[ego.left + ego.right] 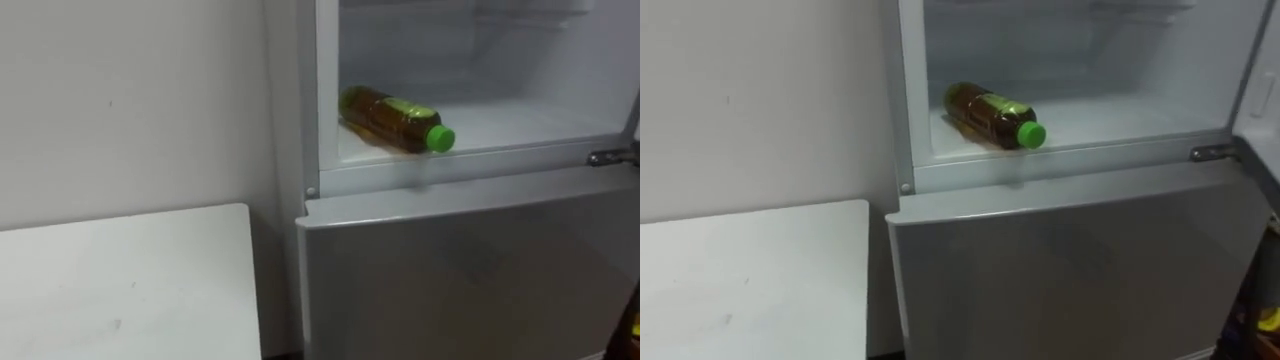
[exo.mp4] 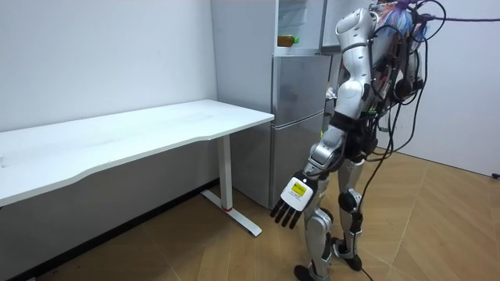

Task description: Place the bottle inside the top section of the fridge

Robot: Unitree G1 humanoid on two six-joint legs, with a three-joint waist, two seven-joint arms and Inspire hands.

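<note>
So the bottle (image 1: pixel 395 120) is lying on its side on the floor of the upper fridge (image 1: pixel 480 162), upper middle of the eye views, tucked toward the compartment's left front corner. Its long axis runs on a diagonal: green cap out at the front lip and pointing to the frame's right, brown body angling back and left. Nothing's touching it. Judging by that, the placing bit looks done, and any coming move would be about backing off or dealing with the door rather than the bottle itself.

In the room view the robot is standing right at the fridge, with the white table (image 1: pixel 130 280) off to the room view's left. The left hand (image 2: pixel 293 204) (I think it's the left, going by how the body's turned, but the angle isn't great) hangs low by the leg in the lower middle, fingers straight and empty. The bottle sits well above it, near the top of that frame, so hand and bottle are well apart.
</note>
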